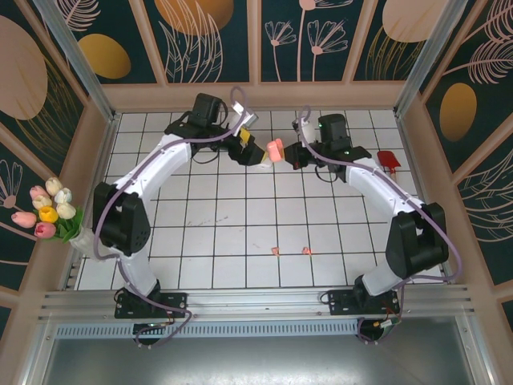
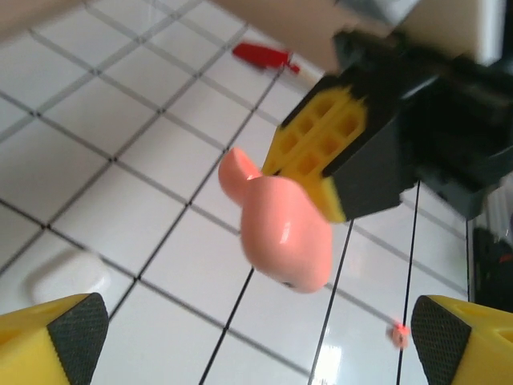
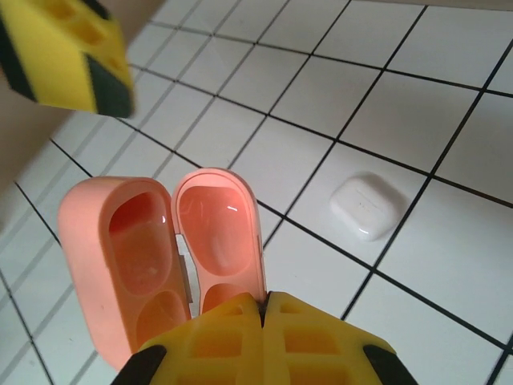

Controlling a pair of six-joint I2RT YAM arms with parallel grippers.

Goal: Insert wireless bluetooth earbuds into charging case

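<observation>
The lower end of the open pink case (image 3: pixel 160 257) is hidden behind the right gripper (image 3: pixel 264 305). Two pink earbuds (image 1: pixel 275 251) near the table's (image 1: pixel 200 265) near edge are too small to make out.

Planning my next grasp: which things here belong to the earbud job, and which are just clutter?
Job: open salmon-pink plastic charging case, pinched in the right fingers; two tiny salmon-pink earbuds on the tiles; small white rounded charging case.
Lying about: red plastic piece; bunch of tulips.
</observation>
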